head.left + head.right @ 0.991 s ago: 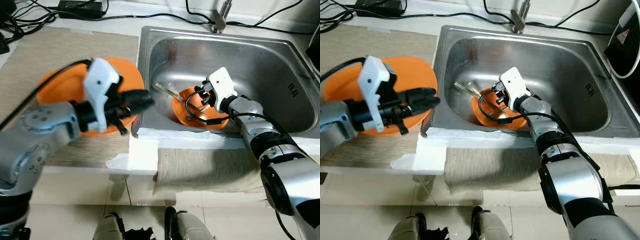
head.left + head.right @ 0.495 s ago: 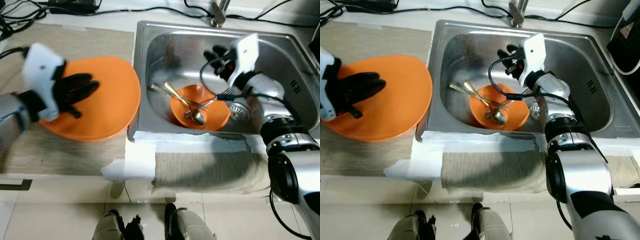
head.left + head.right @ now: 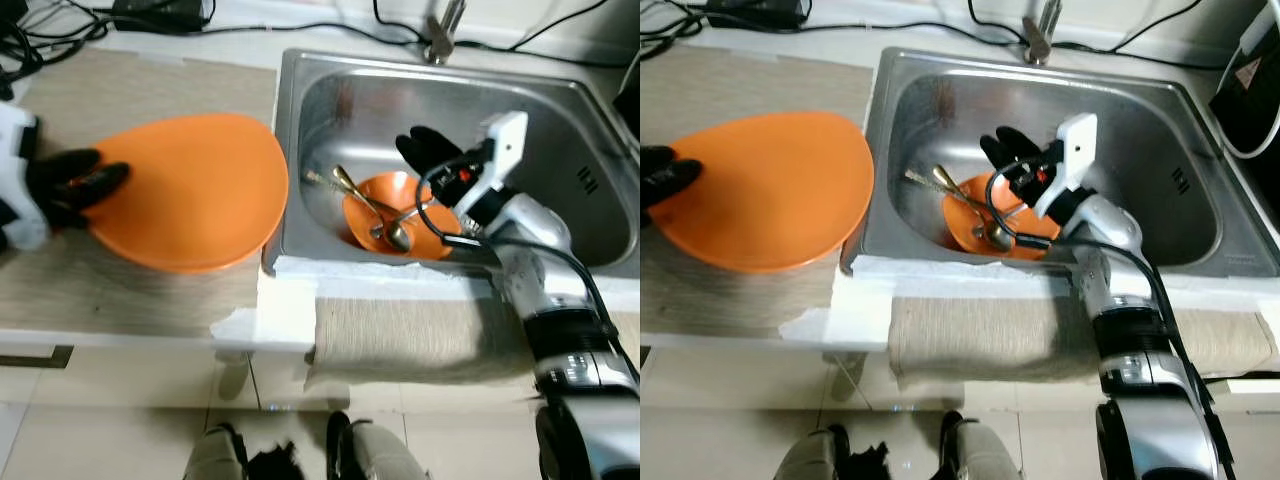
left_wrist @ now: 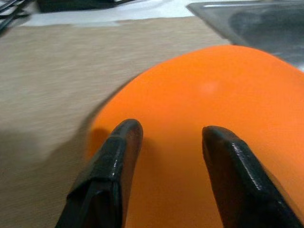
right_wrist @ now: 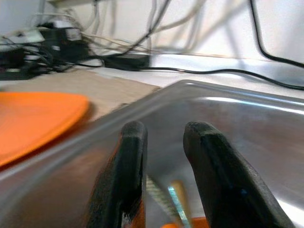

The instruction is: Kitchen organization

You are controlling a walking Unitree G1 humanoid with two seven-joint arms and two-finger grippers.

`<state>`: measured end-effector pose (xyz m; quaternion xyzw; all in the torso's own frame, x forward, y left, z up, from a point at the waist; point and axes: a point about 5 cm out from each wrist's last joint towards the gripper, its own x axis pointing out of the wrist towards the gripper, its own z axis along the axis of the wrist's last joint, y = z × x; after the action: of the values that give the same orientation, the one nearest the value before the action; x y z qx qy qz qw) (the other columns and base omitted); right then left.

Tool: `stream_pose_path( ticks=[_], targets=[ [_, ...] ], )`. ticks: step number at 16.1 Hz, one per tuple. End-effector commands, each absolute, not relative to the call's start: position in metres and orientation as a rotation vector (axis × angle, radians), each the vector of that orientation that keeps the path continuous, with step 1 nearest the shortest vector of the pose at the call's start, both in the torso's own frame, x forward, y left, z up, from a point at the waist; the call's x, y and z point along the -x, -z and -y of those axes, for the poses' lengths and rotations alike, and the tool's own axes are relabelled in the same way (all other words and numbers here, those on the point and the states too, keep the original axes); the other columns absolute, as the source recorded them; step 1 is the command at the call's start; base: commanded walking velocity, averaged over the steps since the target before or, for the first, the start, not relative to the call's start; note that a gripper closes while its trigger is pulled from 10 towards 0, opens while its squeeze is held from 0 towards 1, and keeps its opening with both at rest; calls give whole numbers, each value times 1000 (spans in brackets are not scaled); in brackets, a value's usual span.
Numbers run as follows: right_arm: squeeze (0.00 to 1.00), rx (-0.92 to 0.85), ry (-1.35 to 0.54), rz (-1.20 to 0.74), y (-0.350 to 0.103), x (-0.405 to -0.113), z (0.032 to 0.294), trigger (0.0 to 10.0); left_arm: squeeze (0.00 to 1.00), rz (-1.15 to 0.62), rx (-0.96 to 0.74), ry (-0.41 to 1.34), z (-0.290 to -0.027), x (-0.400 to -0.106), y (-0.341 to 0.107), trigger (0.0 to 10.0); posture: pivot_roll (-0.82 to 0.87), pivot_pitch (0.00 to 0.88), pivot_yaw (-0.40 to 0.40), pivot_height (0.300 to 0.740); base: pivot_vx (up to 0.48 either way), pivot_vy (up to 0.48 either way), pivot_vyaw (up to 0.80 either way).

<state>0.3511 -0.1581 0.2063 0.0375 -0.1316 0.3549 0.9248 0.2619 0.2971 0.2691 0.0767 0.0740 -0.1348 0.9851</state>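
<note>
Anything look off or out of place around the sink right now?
Mostly the orange plate: its right edge comes right up to the sink rim. In the sink, cutlery lies loosely crossed over the orange bowl. Nothing looks spilled or broken.

Your counter carries a beige mat, with an orange plate lying on it right beside the sink. Along the front edge you have a towel and white paper. Cables run along the back edge.
</note>
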Motion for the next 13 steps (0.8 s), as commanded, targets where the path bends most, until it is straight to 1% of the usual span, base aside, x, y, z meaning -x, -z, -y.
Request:
stream_pose_path(
  ticks=[1, 2, 3, 5, 6, 8, 10, 13],
  targets=[
    [0, -107, -741, 257, -206, -344, 155, 10000, 1000, -179, -150, 212, -307, -261, -269, 10000, -76, 143, -96, 740, 0, 0, 0],
    [0, -169, -763, 234, -204, -333, 143, 10000, 333, -223, -91, 151, -318, -264, -262, 10000, -75, 151, -93, 740, 0, 0, 0],
    [0, -182, -779, 222, -203, -328, 137, 10000, 0, -230, -64, 139, -321, -265, -260, 10000, -75, 157, -91, 740, 0, 0, 0],
    [0, -209, -807, 203, -202, -321, 129, 10000, 0, -230, 20, 104, -327, -269, -258, 10000, -74, 160, -92, 740, 0, 0, 0],
    [0, -214, -818, 198, -203, -317, 126, 10000, 0, -227, 35, 70, -332, -271, -258, 10000, -77, 166, -92, 740, 0, 0, 0],
    [0, -226, -841, 178, -204, -311, 120, 10000, 0, -228, 66, 55, -335, -273, -258, 10000, -80, 169, -93, 740, 0, 0, 0],
    [0, -229, -847, 155, -203, -306, 118, 10000, 0, -257, 87, 43, -335, -275, -253, 10000, -83, 171, -96, 740, 0, 0, 0],
    [0, -227, -842, 143, -205, -304, 118, 10000, 0, -244, 109, 34, -336, -277, -253, 10000, -88, 177, -103, 740, 0, 0, 0]
  ],
)
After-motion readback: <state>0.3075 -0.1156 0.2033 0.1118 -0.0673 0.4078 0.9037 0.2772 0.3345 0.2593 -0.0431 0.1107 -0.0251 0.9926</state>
